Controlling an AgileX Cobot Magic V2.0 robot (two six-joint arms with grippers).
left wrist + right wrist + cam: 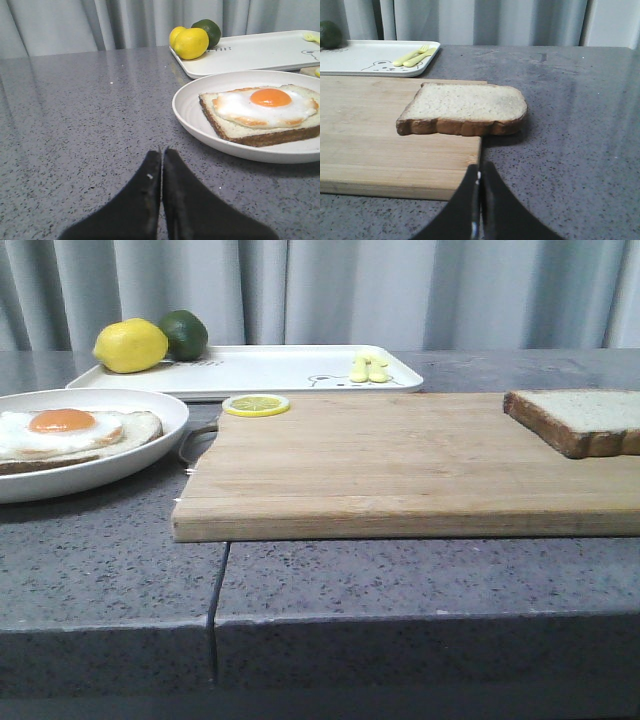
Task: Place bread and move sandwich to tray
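The front view shows the whole layout but neither arm. A wooden board (400, 465) lies across the middle of the grey table (110, 580). The bread (580, 422) sits at the board's right end, partly cut off by the frame edge. The plate (120, 465) with the sandwich (70, 433) stands just left of the board. Behind both lies the tray (270, 370), holding a lemon (130, 345) and a lime (185, 333) at its left end and yellow cutlery (368, 368) towards its right. A lemon slice (256, 405) rests at the board's far edge, beside the tray.

Only the right wrist view shows that the bread (465, 109) overhangs the board's (380, 140) edge, one side out over the table. The right claw (479, 200) sits low, near the board's corner, pointing at the bread, its fingers pressed together with nothing between them.

Only the left wrist view shows the left claw (161, 195), low over bare table, apart from the plate (200, 125), its fingers likewise closed on nothing. The sandwich (260, 115) lies there, egg up.
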